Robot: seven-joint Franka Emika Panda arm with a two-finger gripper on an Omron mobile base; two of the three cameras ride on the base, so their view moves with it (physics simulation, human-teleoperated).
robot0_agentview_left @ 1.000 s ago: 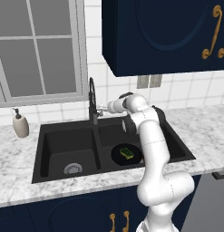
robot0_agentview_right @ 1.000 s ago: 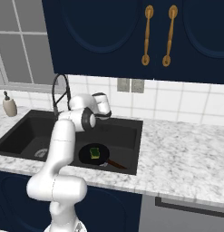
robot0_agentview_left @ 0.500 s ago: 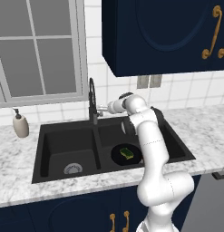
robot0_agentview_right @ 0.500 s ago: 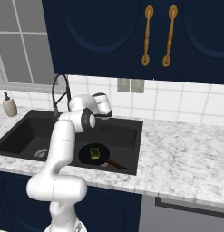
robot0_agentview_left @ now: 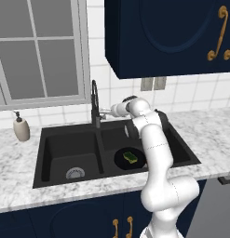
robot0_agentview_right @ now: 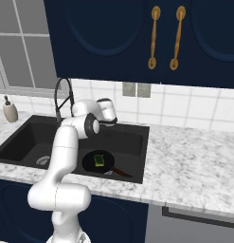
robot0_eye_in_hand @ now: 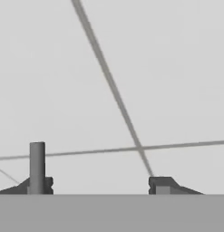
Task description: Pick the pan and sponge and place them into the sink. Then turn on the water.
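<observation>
The black pan (robot0_agentview_left: 120, 158) (robot0_agentview_right: 88, 162) lies in the right basin of the black sink (robot0_agentview_left: 51, 153) (robot0_agentview_right: 23, 137), its handle pointing to the front right. The yellow and green sponge (robot0_agentview_left: 131, 156) (robot0_agentview_right: 99, 161) rests inside the pan. My gripper (robot0_agentview_left: 103, 111) (robot0_eye_in_hand: 99, 186) reaches sideways to the dark gooseneck faucet (robot0_agentview_left: 94, 100) (robot0_agentview_right: 61, 95) behind the divider. In the hand view its two tips stand apart, and the faucet's grey lever rod (robot0_eye_in_hand: 37, 165) rises right at the left tip. Nothing sits between the tips. No water stream shows under the spout.
A beige soap dispenser (robot0_agentview_left: 22, 128) (robot0_agentview_right: 10, 111) stands on the marble counter left of the sink. The left basin holds a silver drain (robot0_agentview_left: 75, 173). White tiled wall lies behind the faucet, with dark blue cabinets overhead.
</observation>
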